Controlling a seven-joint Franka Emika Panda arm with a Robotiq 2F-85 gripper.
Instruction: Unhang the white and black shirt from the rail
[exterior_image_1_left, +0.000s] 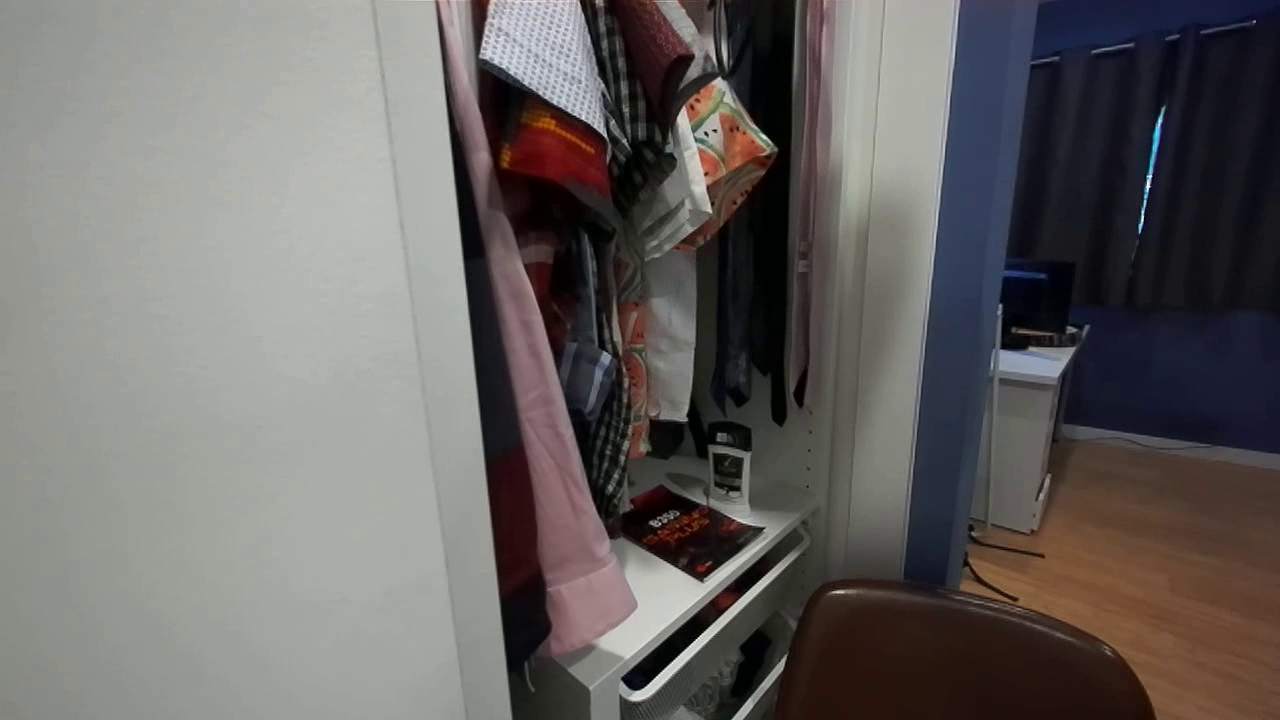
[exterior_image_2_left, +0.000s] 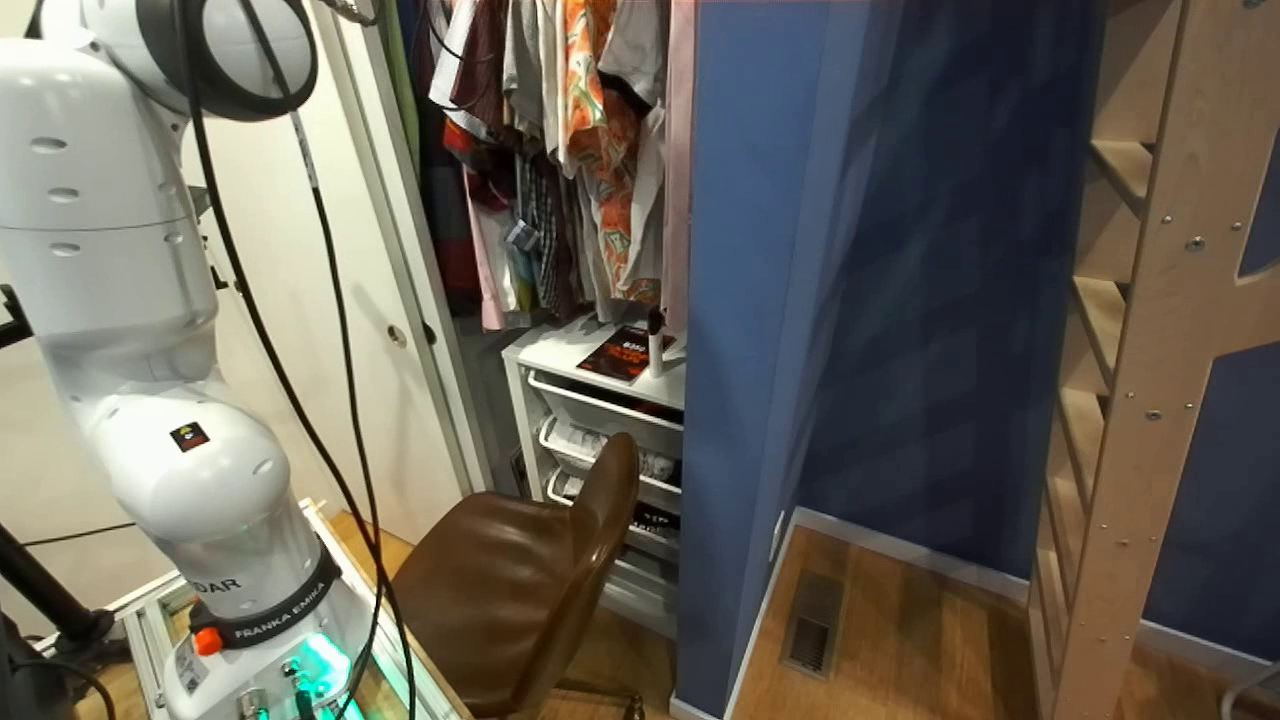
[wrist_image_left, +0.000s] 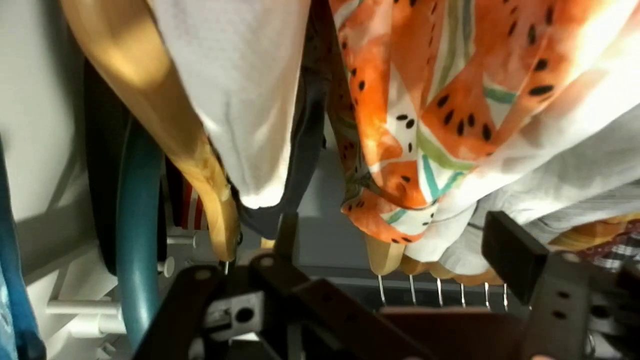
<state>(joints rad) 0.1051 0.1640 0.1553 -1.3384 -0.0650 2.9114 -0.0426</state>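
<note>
FRANKA EMIKA on arm (exterior_image_2_left: 150, 310) (booklet (exterior_image_1_left: 692, 535): B350)

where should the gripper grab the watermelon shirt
Probably at its hanger's wooden neck, next to the hook: bare wood shows there, while the shirt hangs in folds. I'd come in from the left in the wrist view, where there's a gap; on the right, other hangers crowd close.

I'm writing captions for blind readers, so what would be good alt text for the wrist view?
A robot gripper stands open at the bottom of the picture, with an orange watermelon-print garment showing between its spread jaws. A white garment and a pale wooden hanger are to the left; metal hanger hooks show below the watermelon-print garment.
</note>
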